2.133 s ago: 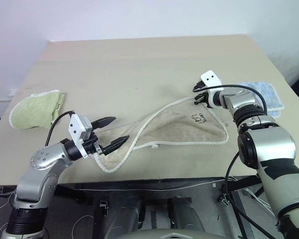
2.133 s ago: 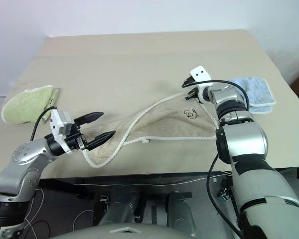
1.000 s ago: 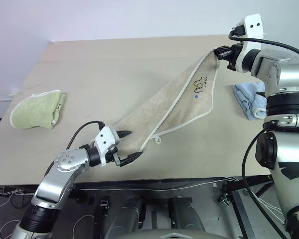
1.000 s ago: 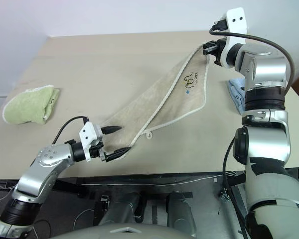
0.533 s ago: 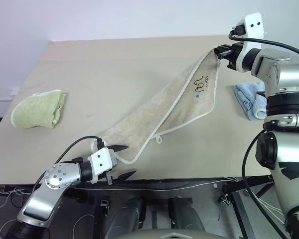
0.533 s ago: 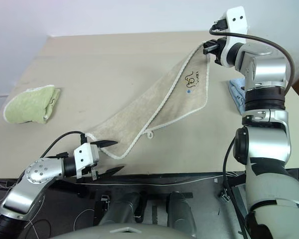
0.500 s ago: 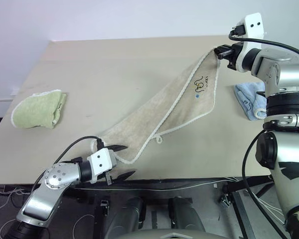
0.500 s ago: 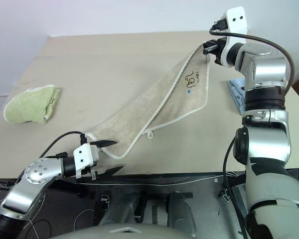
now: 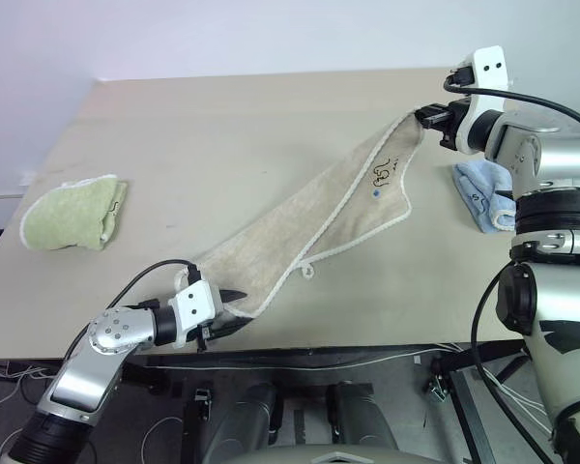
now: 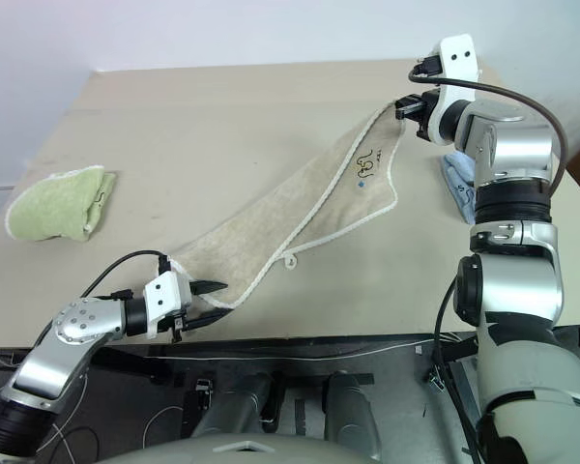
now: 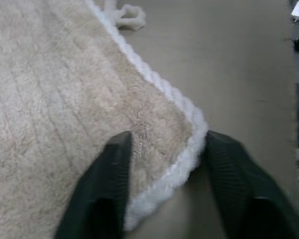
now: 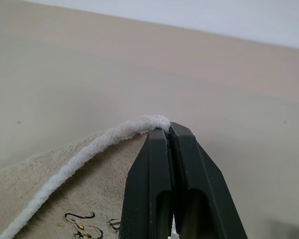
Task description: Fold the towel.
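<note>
Across the tabletop (image 9: 222, 135) you have the towel (image 9: 309, 217) stretched in a long diagonal, far corner lifted off the surface, near corner lying by the front edge. Your right gripper (image 12: 168, 133) has its fingers pinched tight together on the white corded edging of that raised corner. Your left gripper (image 11: 164, 149) has its fingers partly parted, one on top of the near corner's pile and one just outside its edging. A light green folded towel (image 9: 72, 211) sits at far left; a light blue one (image 9: 483, 193) lies beside your right arm.
</note>
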